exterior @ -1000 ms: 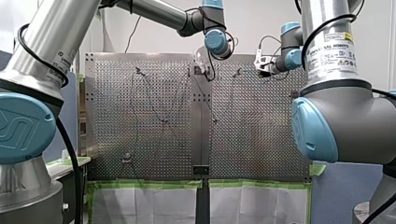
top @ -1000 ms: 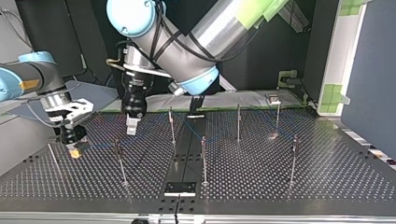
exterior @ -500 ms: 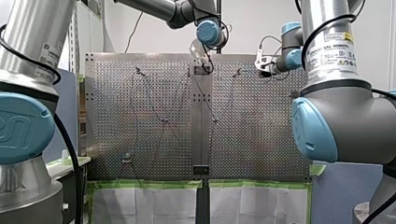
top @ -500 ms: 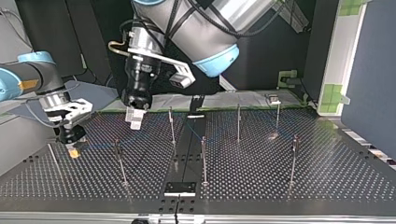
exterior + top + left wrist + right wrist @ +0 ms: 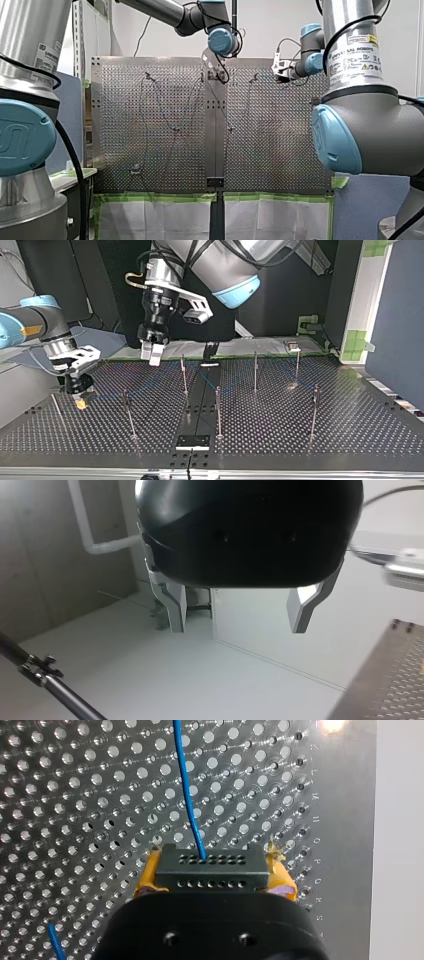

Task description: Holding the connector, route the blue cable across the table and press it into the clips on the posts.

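In the right wrist view my right gripper is shut on a black connector, held between its yellow pads. The blue cable leaves the connector and runs ahead over the perforated table. In the top view my right gripper hangs low at the table's left side. The blue cable runs faintly from it toward the middle posts. My left gripper hovers open and empty above the table's far edge. Its metal fingers stand wide apart in the left wrist view.
Several thin posts with clips stand on the table, among them one at the front left, one in the middle and one at the right. A black plate lies at the near edge. A clipped post shows beside my left gripper.
My left arm has lifted and drawn back toward the table's far edge, turning its open gripper. My right gripper still holds the connector in the same place.
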Motion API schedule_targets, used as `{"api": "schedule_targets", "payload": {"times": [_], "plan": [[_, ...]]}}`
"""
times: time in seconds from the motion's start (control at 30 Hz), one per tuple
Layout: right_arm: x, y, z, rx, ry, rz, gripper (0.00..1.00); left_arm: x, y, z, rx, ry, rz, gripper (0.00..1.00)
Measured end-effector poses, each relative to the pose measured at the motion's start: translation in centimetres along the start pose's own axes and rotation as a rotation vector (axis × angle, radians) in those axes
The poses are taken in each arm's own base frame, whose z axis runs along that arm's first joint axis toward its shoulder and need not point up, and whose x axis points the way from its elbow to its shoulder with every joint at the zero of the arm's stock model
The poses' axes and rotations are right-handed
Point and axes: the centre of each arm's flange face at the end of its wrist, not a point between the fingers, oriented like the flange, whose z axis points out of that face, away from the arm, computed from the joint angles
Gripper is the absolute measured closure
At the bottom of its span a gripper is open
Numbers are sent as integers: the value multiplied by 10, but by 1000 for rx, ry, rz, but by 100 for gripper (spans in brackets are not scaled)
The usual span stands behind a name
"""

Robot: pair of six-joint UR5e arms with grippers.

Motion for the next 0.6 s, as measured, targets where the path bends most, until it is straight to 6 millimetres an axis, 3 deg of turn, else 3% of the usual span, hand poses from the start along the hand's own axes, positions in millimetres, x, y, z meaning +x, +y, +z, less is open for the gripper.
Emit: {"api": "schedule_targets", "payload": {"times": [0.23,0.6], "plan": [[0,-1,0,8,0,3,100,26,13,-15,3,16,-11,0],[0,-2,0,13,-1,5,100,51,34,-37,-15,14,-30,0]]}}
